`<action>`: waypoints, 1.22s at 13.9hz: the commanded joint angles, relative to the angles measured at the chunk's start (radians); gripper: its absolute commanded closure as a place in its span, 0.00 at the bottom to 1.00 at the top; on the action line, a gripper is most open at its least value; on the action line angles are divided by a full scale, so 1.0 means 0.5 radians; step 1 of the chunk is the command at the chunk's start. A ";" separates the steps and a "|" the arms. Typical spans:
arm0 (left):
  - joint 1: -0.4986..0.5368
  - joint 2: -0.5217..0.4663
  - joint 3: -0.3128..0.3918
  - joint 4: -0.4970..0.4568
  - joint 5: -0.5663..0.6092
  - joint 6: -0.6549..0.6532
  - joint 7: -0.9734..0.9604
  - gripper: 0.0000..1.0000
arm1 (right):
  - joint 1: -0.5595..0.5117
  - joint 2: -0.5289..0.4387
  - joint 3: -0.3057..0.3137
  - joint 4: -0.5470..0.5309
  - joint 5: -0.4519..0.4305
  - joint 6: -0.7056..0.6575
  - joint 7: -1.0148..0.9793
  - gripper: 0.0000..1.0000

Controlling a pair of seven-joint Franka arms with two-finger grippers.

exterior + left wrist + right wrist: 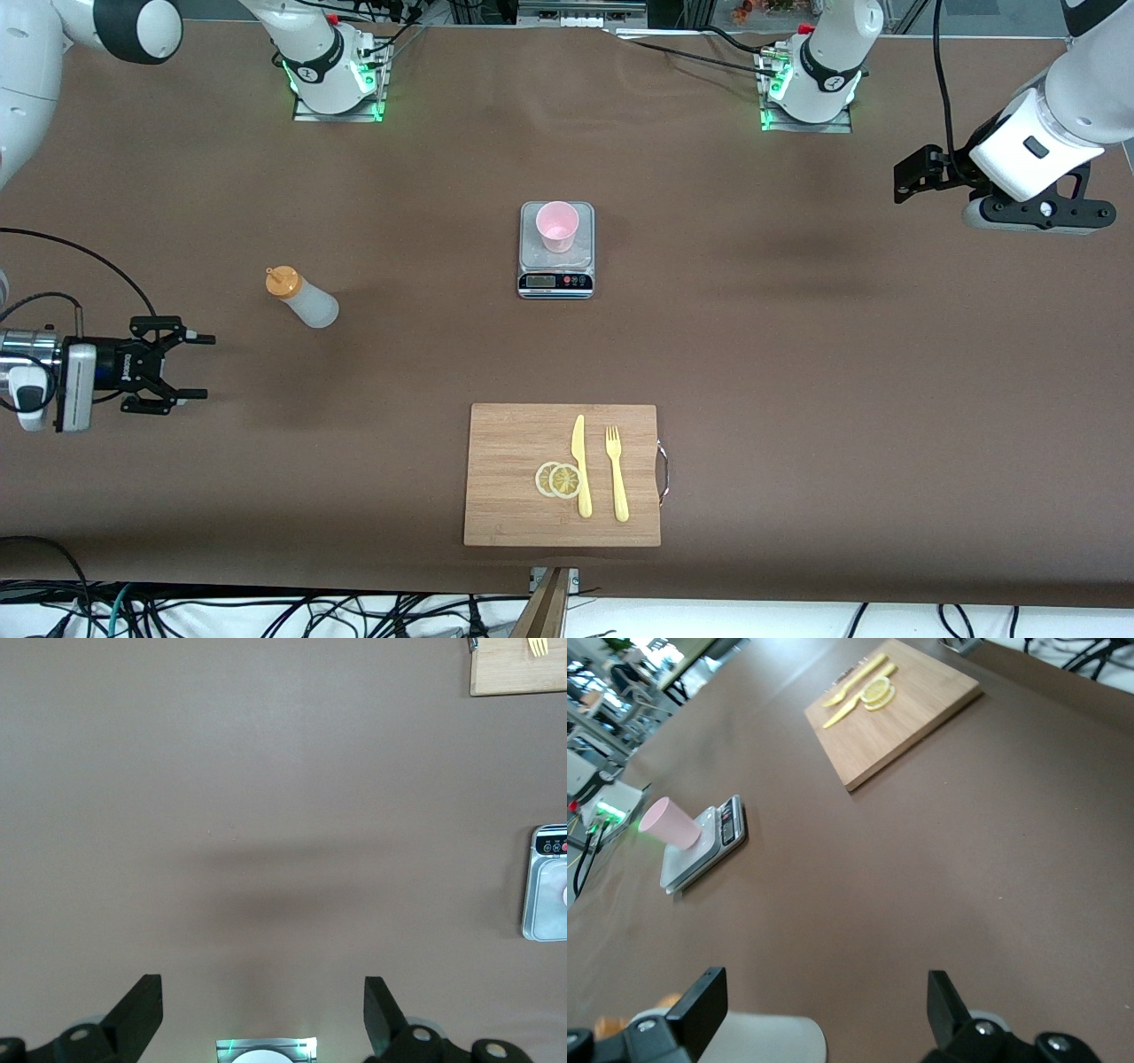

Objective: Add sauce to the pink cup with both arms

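Observation:
The pink cup (557, 226) stands on a small silver kitchen scale (555, 266) at the table's middle; it also shows in the right wrist view (671, 822). The sauce bottle (301, 299), whitish with an orange cap, stands on the table toward the right arm's end. My right gripper (208, 365) is open and empty, well above the table beside the bottle and apart from it. The bottle's body (757, 1038) shows at the edge of the right wrist view, beside one finger. My left gripper (902, 180) is open and empty, held high over the left arm's end of the table.
A wooden cutting board (563, 474) lies nearer the front camera than the scale, with a yellow knife (580, 465), a yellow fork (617, 472) and two lemon slices (558, 479) on it. The left wrist view shows the scale's edge (549, 895) and a board corner (518, 669).

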 commanded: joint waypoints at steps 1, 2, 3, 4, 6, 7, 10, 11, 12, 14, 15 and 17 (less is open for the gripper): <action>-0.005 0.033 -0.005 0.071 0.018 -0.050 0.015 0.00 | 0.116 -0.020 0.005 0.107 -0.114 0.071 0.420 0.00; -0.005 0.037 -0.005 0.071 0.018 -0.050 0.018 0.00 | 0.165 -0.035 0.002 0.107 -0.144 0.120 0.549 0.00; -0.005 0.037 -0.005 0.074 0.018 -0.050 0.018 0.00 | 0.208 -0.069 0.002 0.107 -0.193 0.175 0.684 0.00; -0.005 0.037 -0.005 0.071 0.018 -0.050 0.015 0.00 | 0.266 -0.111 0.005 0.107 -0.285 0.218 0.834 0.00; -0.005 0.037 -0.005 0.071 0.018 -0.050 0.018 0.00 | 0.404 -0.240 0.011 0.095 -0.524 0.267 1.190 0.00; -0.005 0.034 -0.005 0.071 0.018 -0.050 0.018 0.00 | 0.471 -0.292 0.011 0.095 -0.634 0.267 1.383 0.00; -0.005 0.034 -0.005 0.071 0.018 -0.053 0.015 0.00 | 0.619 -0.498 0.011 0.000 -0.972 0.252 1.832 0.00; -0.008 0.033 -0.005 0.071 0.018 -0.053 0.015 0.00 | 0.650 -0.599 0.020 -0.094 -1.091 0.252 1.894 0.00; -0.008 0.037 -0.005 0.071 0.018 -0.053 0.015 0.00 | 0.674 -0.688 0.024 -0.190 -1.220 0.249 1.928 0.00; -0.005 0.033 -0.005 0.071 0.018 -0.053 0.018 0.00 | 0.675 -0.872 0.033 -0.401 -1.490 0.264 1.895 0.00; -0.005 0.033 -0.005 0.071 0.018 -0.053 0.015 0.00 | 0.671 -0.930 0.036 -0.451 -1.607 0.267 1.879 0.00; -0.005 0.033 -0.005 0.071 0.018 -0.056 0.018 0.00 | 0.665 -0.977 0.036 -0.463 -1.749 0.273 1.873 0.00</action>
